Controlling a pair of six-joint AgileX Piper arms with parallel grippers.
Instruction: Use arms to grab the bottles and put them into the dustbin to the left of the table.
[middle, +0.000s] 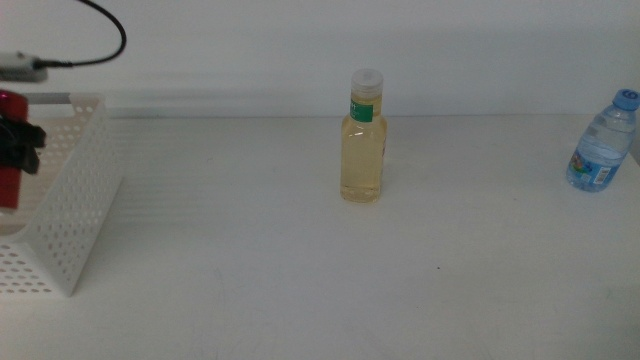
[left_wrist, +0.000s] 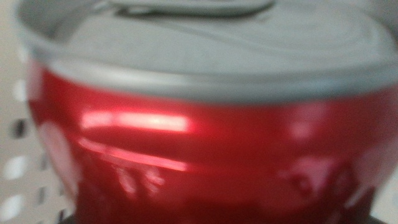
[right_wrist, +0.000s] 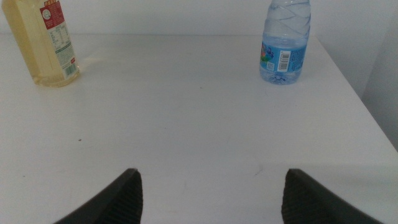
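Note:
At the far left of the middle view my left gripper (middle: 18, 143) is shut on the slim red can (middle: 9, 185), holding it upright inside the white perforated dustbin (middle: 75, 200). The red can (left_wrist: 199, 143) fills the left wrist view, its grey top close to the camera. A clear bottle of pale yellow liquid (middle: 362, 140) stands upright mid-table. The small blue-labelled water bottle (middle: 603, 145) stands at the far right. My right gripper (right_wrist: 214, 199) hangs open low over the table's near right part, well short of the water bottle (right_wrist: 285, 43) and the yellow bottle (right_wrist: 43, 43).
The white table (middle: 300, 270) spreads bare between the dustbin and the two bottles. A black cable (middle: 100, 30) loops above the dustbin. The table's right edge (right_wrist: 367, 106) runs close beside the water bottle.

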